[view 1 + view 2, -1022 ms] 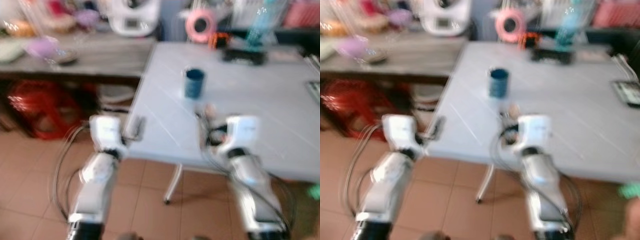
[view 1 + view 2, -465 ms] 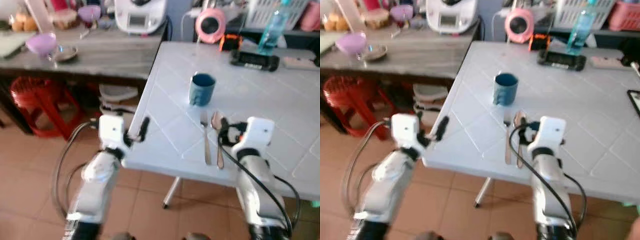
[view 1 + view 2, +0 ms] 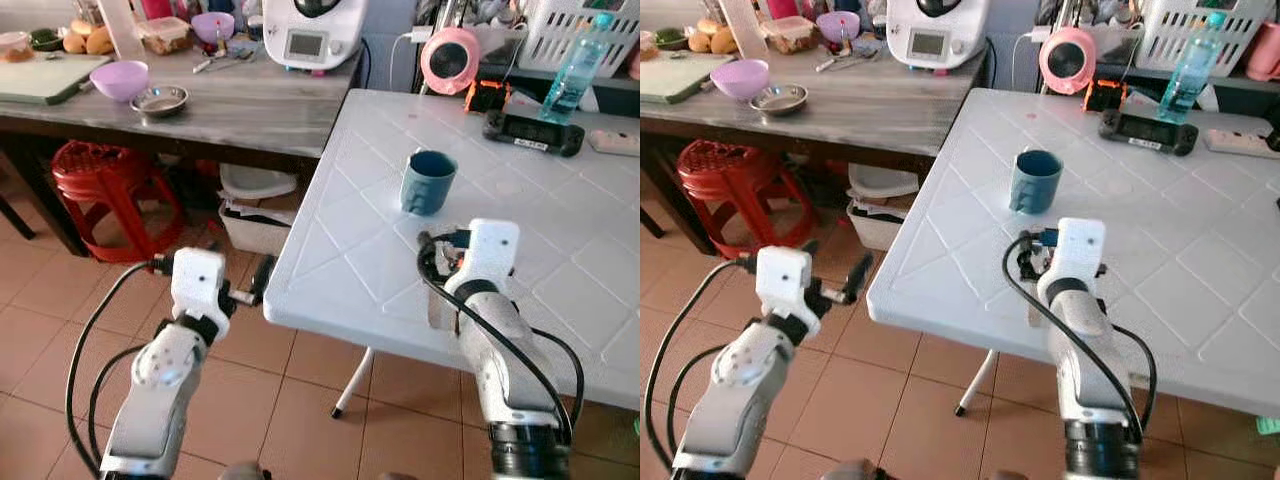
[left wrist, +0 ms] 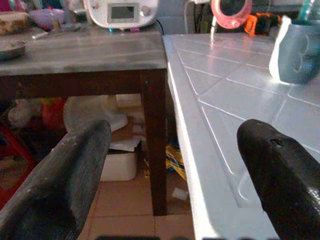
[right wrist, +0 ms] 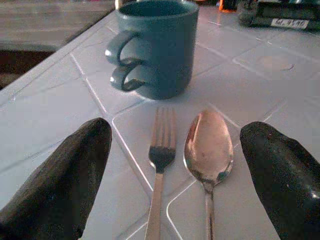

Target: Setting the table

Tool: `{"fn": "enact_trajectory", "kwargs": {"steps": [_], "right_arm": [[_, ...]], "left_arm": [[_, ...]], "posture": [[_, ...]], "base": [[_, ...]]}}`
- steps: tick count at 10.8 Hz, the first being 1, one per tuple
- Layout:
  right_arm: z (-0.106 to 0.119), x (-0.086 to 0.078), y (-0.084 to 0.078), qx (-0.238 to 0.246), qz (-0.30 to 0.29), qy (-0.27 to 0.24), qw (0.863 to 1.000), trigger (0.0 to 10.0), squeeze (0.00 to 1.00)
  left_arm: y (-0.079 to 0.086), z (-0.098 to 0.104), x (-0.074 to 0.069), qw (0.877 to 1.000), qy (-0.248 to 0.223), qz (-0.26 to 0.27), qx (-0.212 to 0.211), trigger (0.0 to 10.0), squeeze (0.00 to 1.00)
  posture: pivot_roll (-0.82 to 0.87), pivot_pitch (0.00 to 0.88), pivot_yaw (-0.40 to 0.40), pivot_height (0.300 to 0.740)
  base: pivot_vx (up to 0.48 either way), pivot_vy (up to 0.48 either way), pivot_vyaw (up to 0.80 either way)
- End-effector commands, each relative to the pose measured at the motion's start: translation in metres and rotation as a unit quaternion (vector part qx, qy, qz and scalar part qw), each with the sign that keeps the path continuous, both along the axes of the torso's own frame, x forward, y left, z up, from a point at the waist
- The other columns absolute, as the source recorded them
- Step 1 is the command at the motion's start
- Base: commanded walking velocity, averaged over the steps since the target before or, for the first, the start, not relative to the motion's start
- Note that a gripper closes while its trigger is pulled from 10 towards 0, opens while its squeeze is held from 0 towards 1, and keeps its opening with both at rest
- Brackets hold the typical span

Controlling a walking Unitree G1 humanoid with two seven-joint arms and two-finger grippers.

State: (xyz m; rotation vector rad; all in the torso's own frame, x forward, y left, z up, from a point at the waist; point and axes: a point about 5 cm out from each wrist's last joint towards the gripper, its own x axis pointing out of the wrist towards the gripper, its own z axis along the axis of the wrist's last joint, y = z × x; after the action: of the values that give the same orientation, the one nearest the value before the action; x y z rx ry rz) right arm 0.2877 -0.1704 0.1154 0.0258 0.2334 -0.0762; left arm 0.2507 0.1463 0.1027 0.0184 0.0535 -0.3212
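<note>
- Fork (image 5: 160,165) and spoon (image 5: 208,150) lie side by side on the white counter (image 3: 560,230), just before the blue mug (image 5: 157,47).
- Right gripper (image 5: 175,170) hovers over them, fingers spread wide, touching neither.
- Left gripper (image 4: 170,175) hangs beside the counter's edge, fingers apart, holding nothing.

Blue mug (image 5: 159,47) standing upright on white table (image 3: 560,240), handle turned toward the near edge. Fork (image 5: 159,170) and spoon (image 5: 208,155) lying flat side by side just before it, tines and bowl pointing at the mug, apart from each other.
</note>
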Motion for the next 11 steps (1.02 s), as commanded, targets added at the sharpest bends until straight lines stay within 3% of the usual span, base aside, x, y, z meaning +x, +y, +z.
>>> {"fn": "enact_trajectory", "kwargs": {"steps": [1, 5, 11], "right_arm": [[0.0, 0.003, 0.003, -0.004, 0.015, 0.012, 1.0, 10.0, 0.0], [-0.009, 0.009, 0.002, 0.0, 0.026, 0.052, 0.998, 10.0, 0.0], [0.002, 0.015, 0.022, 0.028, 0.05, 0.037, 0.998, 10.0, 0.0]], "left_arm": [[0.002, 0.005, 0.0, 1.0, -0.006, -0.002, 0.002, 10.0, 0.0], [0.005, 0.005, -0.005, 1.0, 0.006, 0.0, 0.012, 10.0, 0.0], [0.009, 0.005, -0.011, 1.0, 0.019, 0.001, 0.015, 10.0, 0.0]], "posture": [[0.03, 0.014, 0.019, 0.74], [0.03, 0.053, 0.028, 0.74], [0.05, 0.075, 0.034, 0.74]], "base": [[0.0, 0.0, 0.0], [0.0, 0.0, 0.0], [0.0, 0.0, 0.0]]}}
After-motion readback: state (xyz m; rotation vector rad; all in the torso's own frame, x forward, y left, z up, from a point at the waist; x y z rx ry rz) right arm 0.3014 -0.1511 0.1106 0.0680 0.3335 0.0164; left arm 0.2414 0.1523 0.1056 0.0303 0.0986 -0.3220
